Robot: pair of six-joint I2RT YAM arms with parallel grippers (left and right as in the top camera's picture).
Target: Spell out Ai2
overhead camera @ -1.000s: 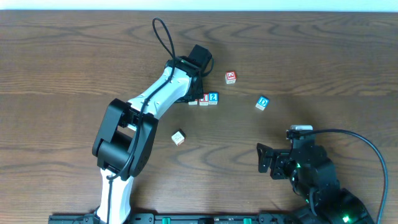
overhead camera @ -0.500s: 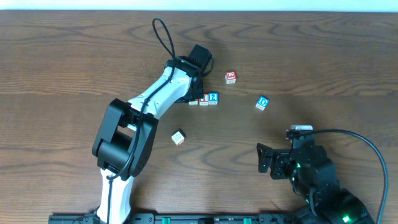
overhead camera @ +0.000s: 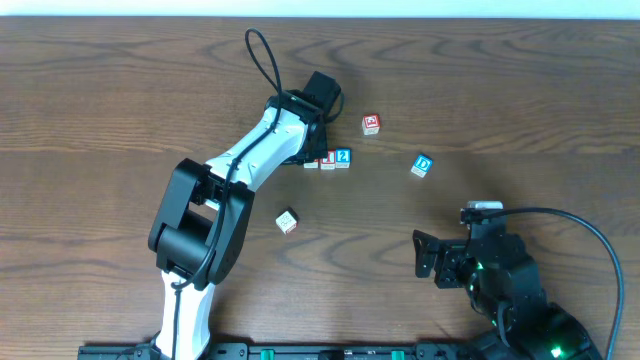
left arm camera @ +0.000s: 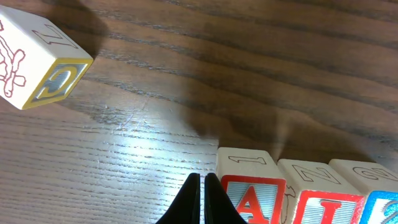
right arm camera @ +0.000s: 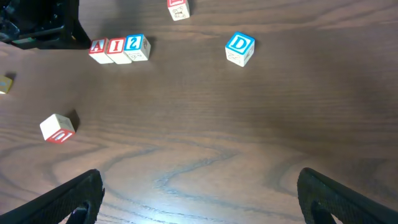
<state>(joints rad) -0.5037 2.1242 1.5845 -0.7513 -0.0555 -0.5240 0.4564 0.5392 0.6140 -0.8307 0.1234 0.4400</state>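
Three blocks stand in a row: a red A block, a red I block and a blue 2 block. The row also shows in the right wrist view, A, I, 2, and from overhead. My left gripper is shut and empty, its tips just left of the A block, low over the table. My right gripper is open and empty, well in front of the row near the front right of the table.
A blue D block lies right of the row. A red-lettered block lies behind it. A white block with red print sits in front of the row. A yellow-edged block lies left of my left gripper.
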